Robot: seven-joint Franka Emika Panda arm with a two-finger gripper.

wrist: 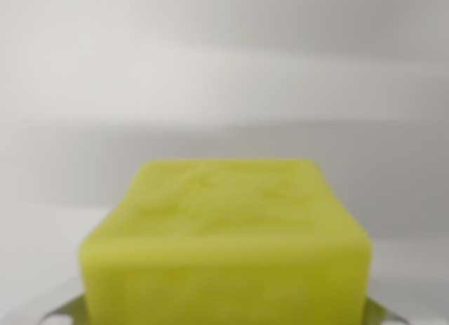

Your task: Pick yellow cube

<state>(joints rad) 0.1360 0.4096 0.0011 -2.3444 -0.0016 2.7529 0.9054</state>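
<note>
Honestly, I get very little from this wrist view beyond the yellow cube [224, 234], which fills the lower middle of the picture and sits very close to the lens. I can see its top face, slightly mottled and soft in focus, and its near face below that, which runs out of the bottom edge, so I cannot see what the cube rests on or whether it rests on anything at all.

At the two bottom corners of the cube, small pale metallic pieces peek out, one at the wrist view's left [64, 312] and one at the wrist view's right [379, 312]. They lie just beside the cube's lower edges, partly tinted by its yellow colour. They may belong to the gripper, but they are blurred and mostly cut off, so I will not say what they are, nor whether they touch the cube.

As for the gripper itself, I cannot make out its fingers, and so I cannot tell whether it is spread, pressed together, or pinching the cube.

Behind the cube everything is out of focus: a pale grey-white background [224, 72] with faint horizontal bands of lighter and darker tone. I cannot say whether that is a wall, a worktop, or both.
</note>
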